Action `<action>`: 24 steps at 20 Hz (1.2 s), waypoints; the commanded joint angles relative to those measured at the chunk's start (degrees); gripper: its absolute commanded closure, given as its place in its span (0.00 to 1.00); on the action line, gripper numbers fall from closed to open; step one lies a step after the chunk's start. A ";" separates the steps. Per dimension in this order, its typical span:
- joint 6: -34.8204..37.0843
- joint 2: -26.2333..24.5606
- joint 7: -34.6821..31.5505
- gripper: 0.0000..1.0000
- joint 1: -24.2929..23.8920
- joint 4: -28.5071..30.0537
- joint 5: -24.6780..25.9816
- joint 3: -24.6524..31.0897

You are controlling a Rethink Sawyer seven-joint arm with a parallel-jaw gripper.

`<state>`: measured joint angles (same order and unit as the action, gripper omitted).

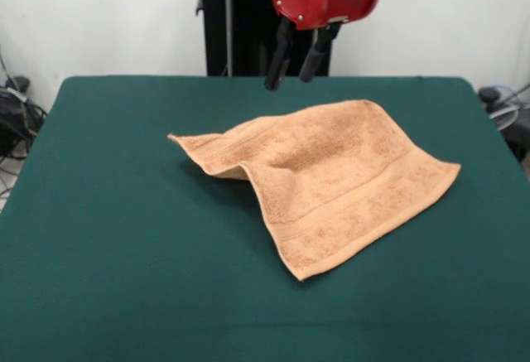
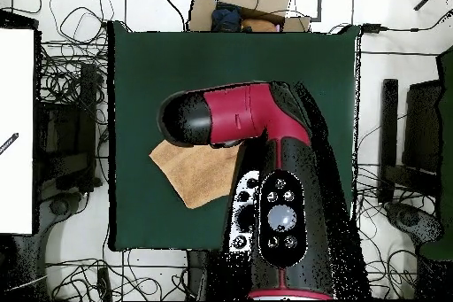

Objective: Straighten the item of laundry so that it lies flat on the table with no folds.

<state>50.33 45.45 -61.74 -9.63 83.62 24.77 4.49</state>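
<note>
The peach-orange towel (image 1: 327, 176) lies on the dark green table (image 1: 108, 238), right of centre in the front view. Its left part is raised in a hump with a fold, and a corner points left; a woven band runs near its front hem. In the overhead view only part of the towel (image 2: 196, 173) shows, the rest hidden under the arm. My gripper (image 1: 294, 70) hangs high over the table's middle, apart from the towel. Its two black fingers (image 1: 277, 62) stand apart, open and empty. The overhead view does not show the gripper itself.
The red and black arm (image 2: 265, 139) covers the table's middle in the overhead view. Cables and dark equipment (image 2: 71, 130) lie off the table's sides. A cardboard box (image 2: 252, 2) stands beyond the table's edge opposite the robot.
</note>
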 commanded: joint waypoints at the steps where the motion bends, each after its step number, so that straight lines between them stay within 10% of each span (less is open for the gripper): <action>1: -5.92 -2.49 -17.52 0.00 0.50 7.93 -2.03 -1.68; 24: -21.99 -7.55 -14.36 0.00 -2.11 14.35 -5.26 -2.09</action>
<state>31.52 40.04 -61.74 -10.76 91.79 21.58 2.69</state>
